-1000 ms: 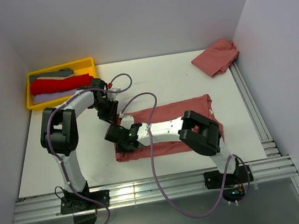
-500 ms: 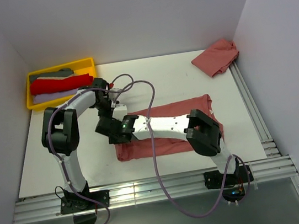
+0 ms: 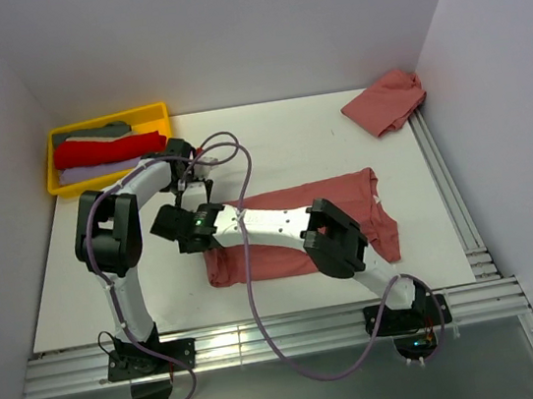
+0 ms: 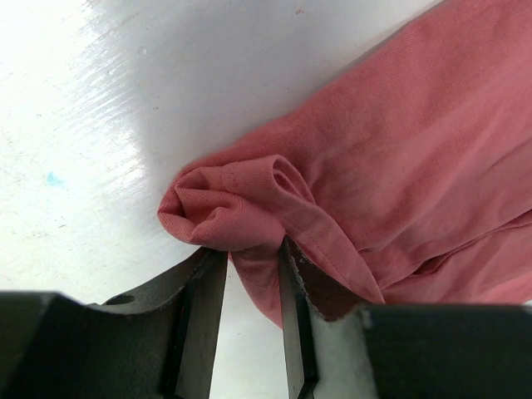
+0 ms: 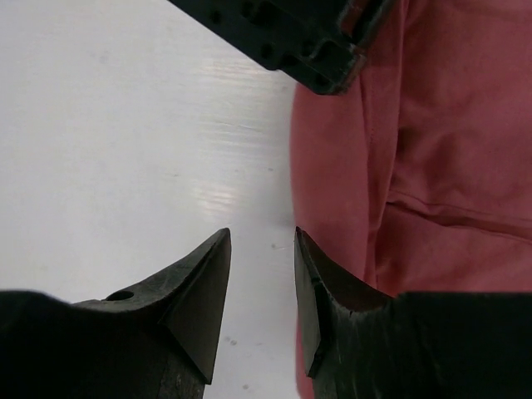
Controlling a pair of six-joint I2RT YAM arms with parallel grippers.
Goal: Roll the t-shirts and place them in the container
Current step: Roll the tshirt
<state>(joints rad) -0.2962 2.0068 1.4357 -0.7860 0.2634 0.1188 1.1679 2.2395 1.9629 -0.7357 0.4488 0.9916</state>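
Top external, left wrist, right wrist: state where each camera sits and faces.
Top external: above, behind the robot, looking down on the table; left arm, right arm show.
Left wrist: behind the left gripper, facing down; it pinches the t-shirt corner.
Right wrist: behind the open right gripper, facing down at the table.
Shared: the t-shirt.

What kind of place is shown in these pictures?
Probably a robot lab work cell: a white table boxed in by plain walls, two arms bolted to a metal rail, and a t-shirt laid out.

White table (image 3: pixel 289 147): flat t-shirt (image 3: pixel 345 193), crumpled t-shirt (image 3: pixel 387 101), tray (image 3: pixel 101 116)
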